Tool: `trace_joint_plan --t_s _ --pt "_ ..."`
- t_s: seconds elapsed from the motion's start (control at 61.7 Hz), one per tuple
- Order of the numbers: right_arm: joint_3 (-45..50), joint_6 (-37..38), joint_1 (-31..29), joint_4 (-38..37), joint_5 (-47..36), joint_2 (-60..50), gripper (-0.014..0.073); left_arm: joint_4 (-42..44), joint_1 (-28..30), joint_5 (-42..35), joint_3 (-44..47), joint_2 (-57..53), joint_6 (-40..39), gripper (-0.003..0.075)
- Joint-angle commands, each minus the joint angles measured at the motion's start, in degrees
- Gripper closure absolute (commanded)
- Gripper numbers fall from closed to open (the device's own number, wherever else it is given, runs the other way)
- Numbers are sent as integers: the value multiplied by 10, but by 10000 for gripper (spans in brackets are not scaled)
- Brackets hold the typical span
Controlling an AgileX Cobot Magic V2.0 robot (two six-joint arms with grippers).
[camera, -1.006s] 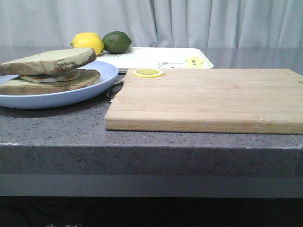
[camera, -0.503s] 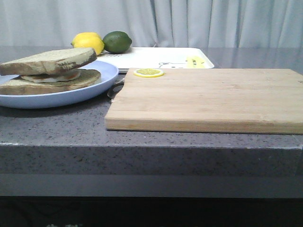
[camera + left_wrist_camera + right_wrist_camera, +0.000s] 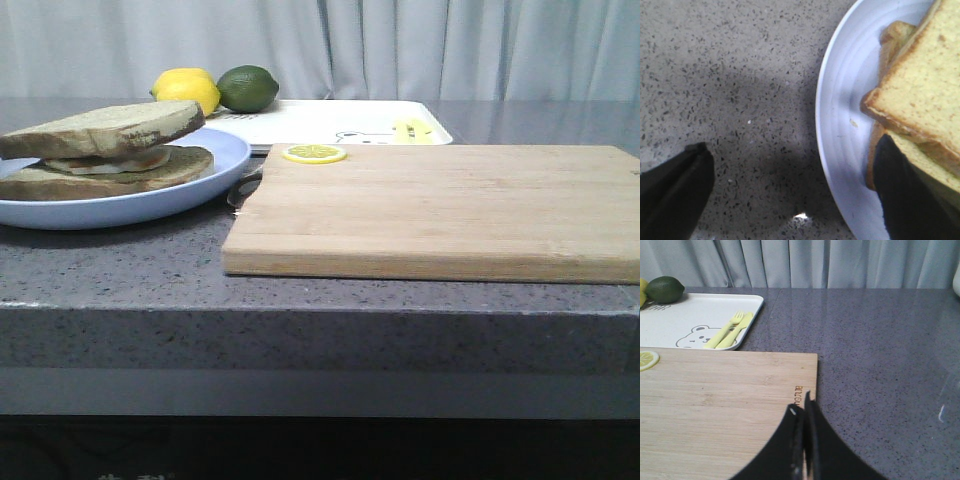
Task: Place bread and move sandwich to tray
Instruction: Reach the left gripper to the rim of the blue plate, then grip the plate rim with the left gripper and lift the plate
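- My left gripper (image 3: 790,195) has its jaws wide apart, one finger over the bare desk (image 3: 730,75), the other by the sandwich (image 3: 105,150) on the pale blue plate (image 3: 150,205), at about ten o'clock in the front view.
- I judge the risk to be the top bread slice (image 3: 100,128) sliding off the fried egg (image 3: 105,162) if I squeeze unevenly, or a finger catching the plate rim.
- My right gripper (image 3: 803,412) hangs with jaws together over the cutting board (image 3: 440,205).
- The tray (image 3: 330,122) lies at twelve o'clock, holding a yellow fork and spoon (image 3: 730,330); a lemon slice (image 3: 314,153), lemon (image 3: 185,88) and lime (image 3: 247,88) sit close by.
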Motion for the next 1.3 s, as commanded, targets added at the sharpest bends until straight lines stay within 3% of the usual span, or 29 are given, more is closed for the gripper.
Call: trace_joint_plan --t_s 0.0,0.195,0.503,0.714,0.957,1.135,1.281 --pt "-15 0 -3 -6 -48 2 655 -20 -1 -28 -21 -8 13 199" --pt "-15 0 -3 -6 -48 2 655 -40 -2 -38 -21 17 26 395" --pt "-15 0 -3 -6 -48 2 655 -41 -3 -65 -21 28 27 529" --pt "-15 0 -3 -6 -48 2 655 -41 -3 -68 -21 28 29 741" --pt "-15 0 -3 -6 -48 2 655 -70 -3 -74 -21 28 42 739" --pt "-15 0 -3 -6 -48 2 655 -220 -1 -69 -21 27 149 739" --pt "-15 0 -3 -6 -48 2 655 -268 -1 -66 -23 27 174 739"
